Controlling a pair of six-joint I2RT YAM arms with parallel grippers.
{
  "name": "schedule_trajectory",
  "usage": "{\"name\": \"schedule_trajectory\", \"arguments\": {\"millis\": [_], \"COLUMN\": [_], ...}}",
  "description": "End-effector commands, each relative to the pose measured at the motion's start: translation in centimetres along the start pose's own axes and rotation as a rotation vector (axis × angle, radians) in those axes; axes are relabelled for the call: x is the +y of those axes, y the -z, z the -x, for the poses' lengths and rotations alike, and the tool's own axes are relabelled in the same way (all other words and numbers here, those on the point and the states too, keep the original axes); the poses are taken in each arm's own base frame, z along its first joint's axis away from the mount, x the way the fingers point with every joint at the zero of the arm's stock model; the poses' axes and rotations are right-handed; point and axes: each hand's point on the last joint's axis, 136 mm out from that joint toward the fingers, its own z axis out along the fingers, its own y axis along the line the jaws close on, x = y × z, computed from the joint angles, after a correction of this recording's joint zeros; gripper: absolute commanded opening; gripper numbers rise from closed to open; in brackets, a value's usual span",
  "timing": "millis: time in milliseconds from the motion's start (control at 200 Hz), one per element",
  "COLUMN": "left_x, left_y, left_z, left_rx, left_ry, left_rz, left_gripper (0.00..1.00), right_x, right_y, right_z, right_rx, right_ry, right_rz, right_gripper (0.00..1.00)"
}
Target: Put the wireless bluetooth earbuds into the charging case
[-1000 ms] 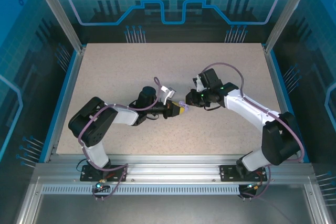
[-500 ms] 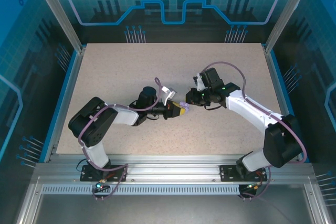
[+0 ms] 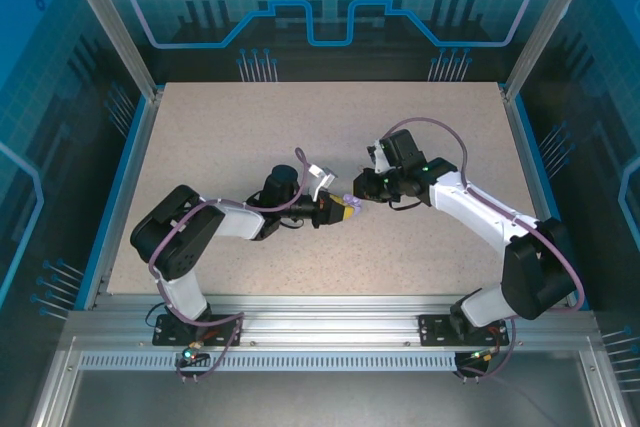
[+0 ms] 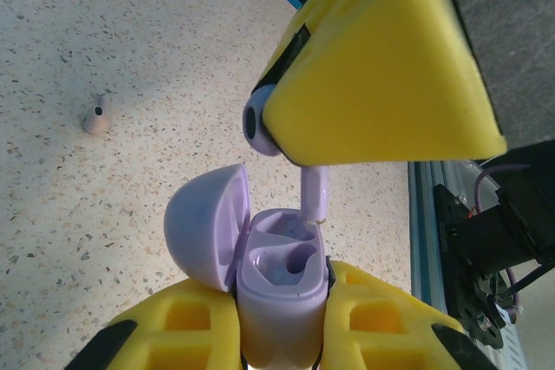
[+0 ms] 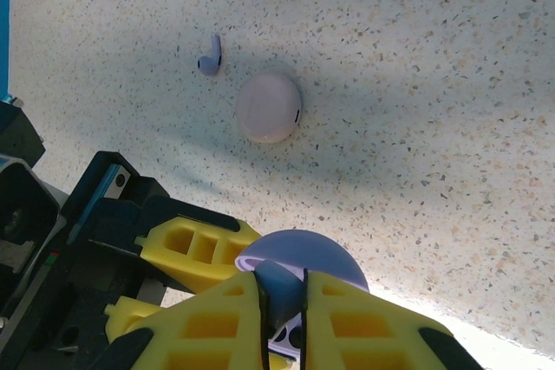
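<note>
The lilac charging case point(image 4: 279, 288) stands upright with its lid point(image 4: 204, 224) swung open to the left, and my left gripper point(image 4: 282, 292) is shut on its body. Both of its sockets are empty. My right gripper point(image 5: 282, 282) is shut on a purple earbud point(image 4: 314, 194), whose stem hangs just over the case's far socket, touching or nearly touching its rim. In the top view the two grippers point(image 3: 345, 209) point(image 3: 364, 191) meet mid-table. Another purple earbud point(image 5: 210, 58) and a pale pinkish earbud point(image 4: 95, 117) lie loose on the table.
A closed round pale pink case point(image 5: 270, 108) lies on the speckled table point(image 3: 220, 137), next to the loose purple earbud. Blue rails point(image 3: 120, 187) edge the table on both sides, and an aluminium frame point(image 3: 330, 322) runs along the near edge.
Almost nothing. The right arm has shifted slightly while both grippers stay together at mid-table with the earbud over the open case.
</note>
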Motion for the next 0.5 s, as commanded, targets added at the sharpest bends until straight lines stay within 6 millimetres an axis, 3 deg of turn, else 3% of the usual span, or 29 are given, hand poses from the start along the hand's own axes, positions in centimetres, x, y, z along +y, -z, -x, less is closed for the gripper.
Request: {"name": "schedule_trajectory", "arguments": {"millis": [0, 495], "left_x": [-1.69, -1.5], "left_y": [0.2, 0.23], "left_z": [1.52, 2.07], "left_rx": [-0.031, -0.042], "left_ry": [-0.04, -0.023], "left_rz": [-0.045, -0.028], "left_gripper": [0.08, 0.07], "right_x": [1.05, 0.81], "right_y": [0.47, -0.09], "right_z": [0.3, -0.14], "right_rx": [-0.011, 0.009], "right_ry": [0.04, 0.052], "right_rz": [0.018, 0.0], "right_gripper": [0.15, 0.15]}}
